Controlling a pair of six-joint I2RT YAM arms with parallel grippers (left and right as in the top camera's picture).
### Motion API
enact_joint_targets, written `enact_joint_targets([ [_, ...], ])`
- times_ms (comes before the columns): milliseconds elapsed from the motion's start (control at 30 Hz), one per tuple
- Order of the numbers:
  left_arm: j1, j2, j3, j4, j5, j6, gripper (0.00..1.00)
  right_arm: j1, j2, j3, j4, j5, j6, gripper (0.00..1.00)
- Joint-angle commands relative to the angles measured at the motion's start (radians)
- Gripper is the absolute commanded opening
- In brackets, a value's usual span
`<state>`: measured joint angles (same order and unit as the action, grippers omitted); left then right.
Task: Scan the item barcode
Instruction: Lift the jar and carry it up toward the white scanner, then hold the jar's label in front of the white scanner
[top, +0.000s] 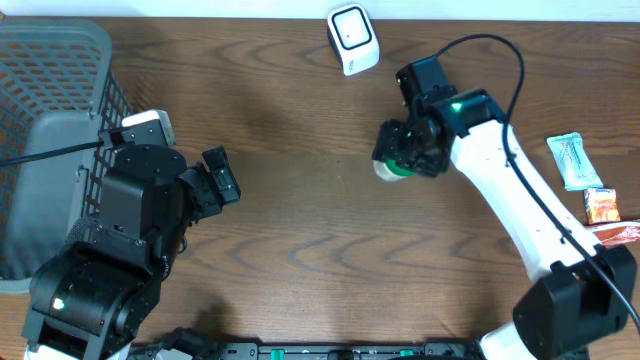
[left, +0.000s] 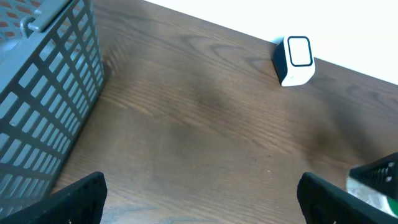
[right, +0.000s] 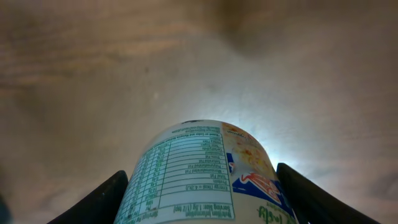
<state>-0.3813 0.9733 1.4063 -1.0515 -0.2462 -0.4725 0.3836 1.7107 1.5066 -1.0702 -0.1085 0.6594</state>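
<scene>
Your right pincer (top: 403, 150) grips cup (right: 199, 168), left pincer (top: 226, 178) gapes empty; barcode unseen, so misjudge tilt toward scanner (top: 353, 38), no read.

- Mock shop checkout, prob. a lab rig.
- L side: grey plastic mesh shopping basket (top: 70, 45).
- Far edge: white box-shaped barcode scanner (top: 353, 40) on dark brown wood-grain table (top: 300, 200).
- R edge: wrapped snack packets (top: 573, 160).
</scene>
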Motion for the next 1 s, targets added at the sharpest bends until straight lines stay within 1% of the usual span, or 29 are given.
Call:
enact_joint_targets([
  [0, 0.006, -0.001, 0.015, -0.004, -0.017, -0.004, 0.98, -0.003, -0.032, 0.026, 0.071, 0.1, -0.104, 0.54],
  [100, 0.006, -0.001, 0.015, -0.004, -0.017, -0.004, 0.98, -0.003, -0.03, 0.025, 0.151, 0.14, -0.165, 0.51],
  [300, 0.006, -0.001, 0.015, -0.004, -0.017, -0.004, 0.98, -0.003, -0.03, 0.025, 0.253, 0.257, -0.172, 0.56],
  [433, 0.006, -0.001, 0.015, -0.004, -0.017, -0.004, 0.98, -0.003, -0.03, 0.025, 0.285, 0.34, -0.171, 0.51],
  [533, 0.006, -0.001, 0.015, -0.004, -0.017, -0.004, 0.98, -0.003, -0.024, 0.024, 0.323, 0.356, -0.18, 0.49],
  [667, 0.006, -0.001, 0.015, -0.004, -0.017, -0.004, 0.98, -0.003, -0.009, 0.024, 0.393, 0.36, -0.214, 0.53],
  [867, 0.006, -0.001, 0.015, -0.004, -0.017, -0.005, 0.98, -0.004, 0.051, 0.024, 0.563, 0.365, -0.314, 0.54],
  [967, 0.006, -0.001, 0.015, -0.004, -0.017, -0.004, 0.98, -0.004, 0.117, 0.024, 0.701, 0.365, -0.369, 0.54],
])
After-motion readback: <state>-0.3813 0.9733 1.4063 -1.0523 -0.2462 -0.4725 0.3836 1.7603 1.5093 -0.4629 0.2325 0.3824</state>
